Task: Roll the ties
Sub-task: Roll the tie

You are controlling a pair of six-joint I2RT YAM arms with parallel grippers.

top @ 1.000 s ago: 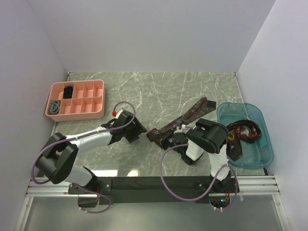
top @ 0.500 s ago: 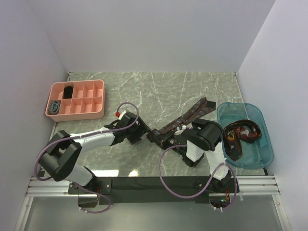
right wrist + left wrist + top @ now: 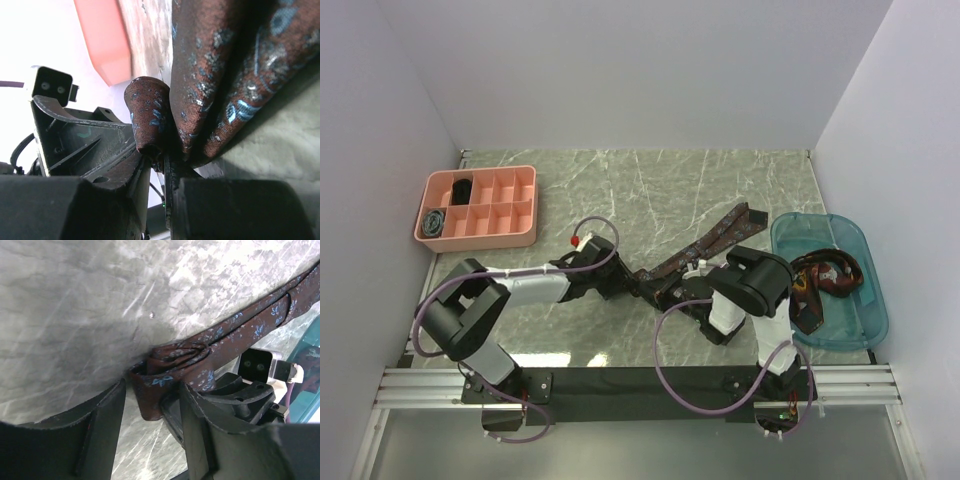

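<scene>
Left wrist view: both grippers meeting at the tie's coiled end

The left gripper (image 3: 152,396) is standing parted astride the coil (image 3: 172,357), not visibly pinching it. The right gripper (image 3: 167,167) is clamping that same end from the right, so both are sitting equally near. The tie (image 3: 715,238) is lying on the worktop (image 3: 75,300), its long axis running far-rightward toward the teal tray (image 3: 820,235). Its maroon fabric is showing small blue flowers.

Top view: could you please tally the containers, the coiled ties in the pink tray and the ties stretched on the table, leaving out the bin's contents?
Containers: 2, pink tray and blue bin
Coiled ties in the tray: 2, black coil and grey-blue coil
Brown tie on the table: 1
Total: 5
</scene>
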